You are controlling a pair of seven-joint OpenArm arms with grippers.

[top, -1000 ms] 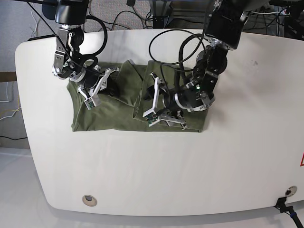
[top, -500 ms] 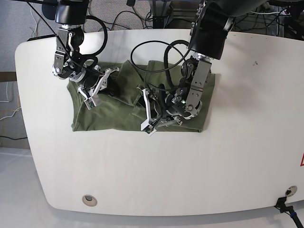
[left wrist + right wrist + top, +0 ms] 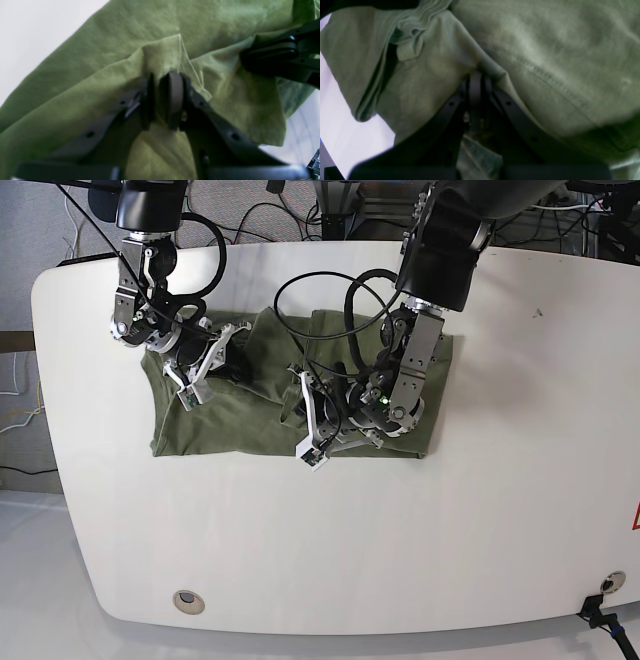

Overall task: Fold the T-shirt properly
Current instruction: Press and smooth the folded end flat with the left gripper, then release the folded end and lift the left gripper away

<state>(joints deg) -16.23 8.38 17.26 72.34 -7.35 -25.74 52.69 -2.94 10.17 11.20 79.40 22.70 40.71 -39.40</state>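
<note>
The olive-green T-shirt [image 3: 235,425] lies partly folded and bunched on the white table [image 3: 330,540]. My left gripper [image 3: 308,425] rests low on its front middle part. In the left wrist view this gripper [image 3: 161,98] is closing on a raised ridge of the T-shirt [image 3: 225,25], with a stitched edge beside one pad. My right gripper [image 3: 205,370] sits on the shirt's far left part. The right wrist view shows it [image 3: 476,75] shut on a fold of the T-shirt [image 3: 545,50], with the ribbed neck [image 3: 420,20] just above and to the left.
Black cables [image 3: 330,280] loop over the table behind the shirt. A round fitting [image 3: 187,601] sits near the front left edge. A black part of the other arm [image 3: 275,57] reaches over the cloth at the upper right of the left wrist view.
My left arm moved down toward the shirt's front middle, and its jaws narrowed from partly open onto a ridge of cloth. The right arm has not moved.
</note>
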